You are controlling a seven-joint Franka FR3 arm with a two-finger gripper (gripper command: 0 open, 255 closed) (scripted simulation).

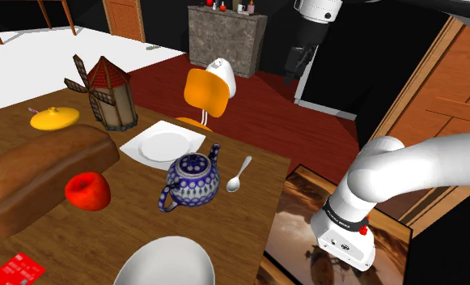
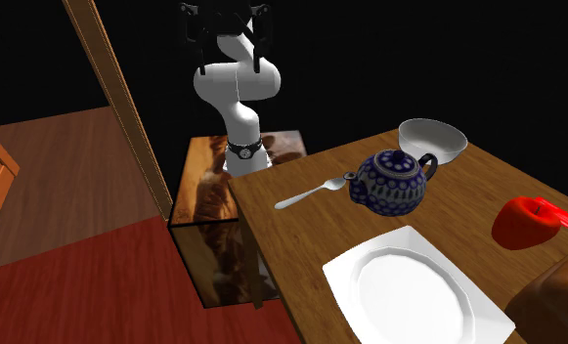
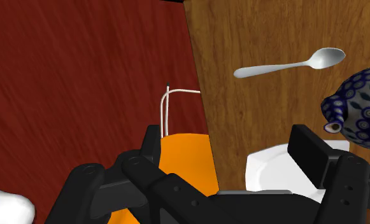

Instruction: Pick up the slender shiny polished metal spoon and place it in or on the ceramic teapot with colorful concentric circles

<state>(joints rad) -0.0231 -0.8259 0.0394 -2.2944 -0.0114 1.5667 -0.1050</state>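
Note:
A slim shiny metal spoon (image 1: 239,174) (image 2: 316,190) (image 3: 286,63) lies flat on the wooden table (image 1: 103,243), bowl end toward the teapot. Right beside it stands the blue-and-white dotted teapot (image 1: 191,180) (image 2: 394,181) (image 3: 362,108), lid on. My black gripper (image 1: 292,71) (image 2: 230,54) (image 3: 231,153) hangs high in the air, well away from the spoon, over the table's edge near an orange chair. Its fingers (image 3: 311,153) stand wide apart with nothing between them.
On the table are a white plate (image 1: 162,146) (image 2: 414,288), a white bowl (image 1: 164,263) (image 2: 433,140), a red apple (image 1: 87,192) (image 2: 526,223), a bread loaf (image 1: 39,174), a toy windmill (image 1: 107,93) and a yellow lid (image 1: 55,119). An orange chair (image 1: 206,91) (image 3: 186,159) stands beyond it.

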